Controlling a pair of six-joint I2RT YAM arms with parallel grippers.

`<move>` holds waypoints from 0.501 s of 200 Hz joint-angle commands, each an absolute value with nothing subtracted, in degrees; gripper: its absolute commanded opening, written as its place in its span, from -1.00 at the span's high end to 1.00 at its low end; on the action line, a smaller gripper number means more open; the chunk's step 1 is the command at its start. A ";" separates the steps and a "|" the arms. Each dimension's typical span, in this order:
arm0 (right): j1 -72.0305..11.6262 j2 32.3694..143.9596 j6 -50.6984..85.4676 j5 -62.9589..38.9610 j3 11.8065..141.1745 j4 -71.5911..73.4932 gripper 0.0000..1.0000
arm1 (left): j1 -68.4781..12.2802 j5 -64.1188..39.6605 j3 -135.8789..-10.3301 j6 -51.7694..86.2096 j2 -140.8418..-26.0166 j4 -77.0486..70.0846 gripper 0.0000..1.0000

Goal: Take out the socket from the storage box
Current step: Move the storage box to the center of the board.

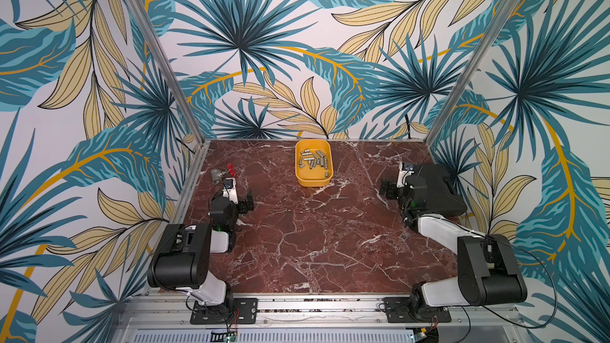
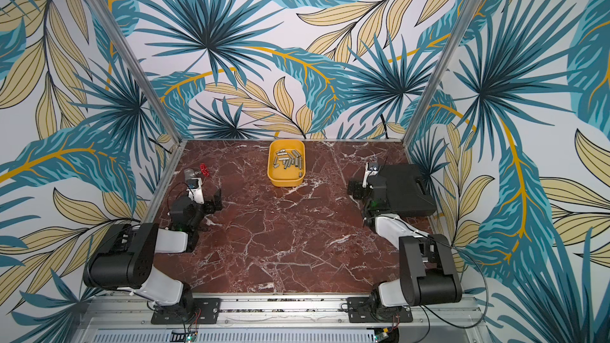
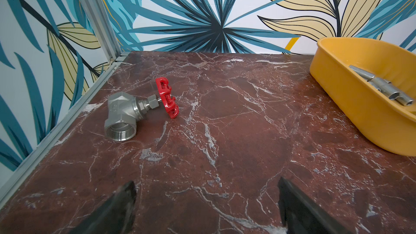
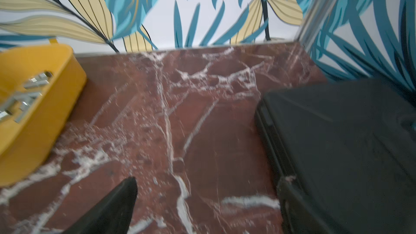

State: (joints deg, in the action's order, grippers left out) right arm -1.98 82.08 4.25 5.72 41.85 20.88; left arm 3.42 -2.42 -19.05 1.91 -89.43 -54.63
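Many sockets lie loose in the box, which in both top views sits ahead of and between the two pairs of jaws, well apart from each. Both arms are low at the worktop's sides, probably so either can reach in. The left wrist view shows the left jaws wide and empty, a valve ahead on their outer side and the box ahead on their inner side. The right wrist view is blurred and shows only one right jaw clearly. They look wide and empty, with the box inward and a black case just outward.
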 commanded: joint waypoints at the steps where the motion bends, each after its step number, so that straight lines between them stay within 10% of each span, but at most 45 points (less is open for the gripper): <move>1: -3.44 82.86 8.47 -1.75 49.05 2.23 -0.99 | 3.51 -2.94 -21.40 1.74 -89.56 -55.37 -1.00; 100: -15.93 106.82 14.79 -3.77 83.06 -17.05 -0.99 | 3.10 -10.32 -30.57 14.61 -64.56 -17.24 -0.89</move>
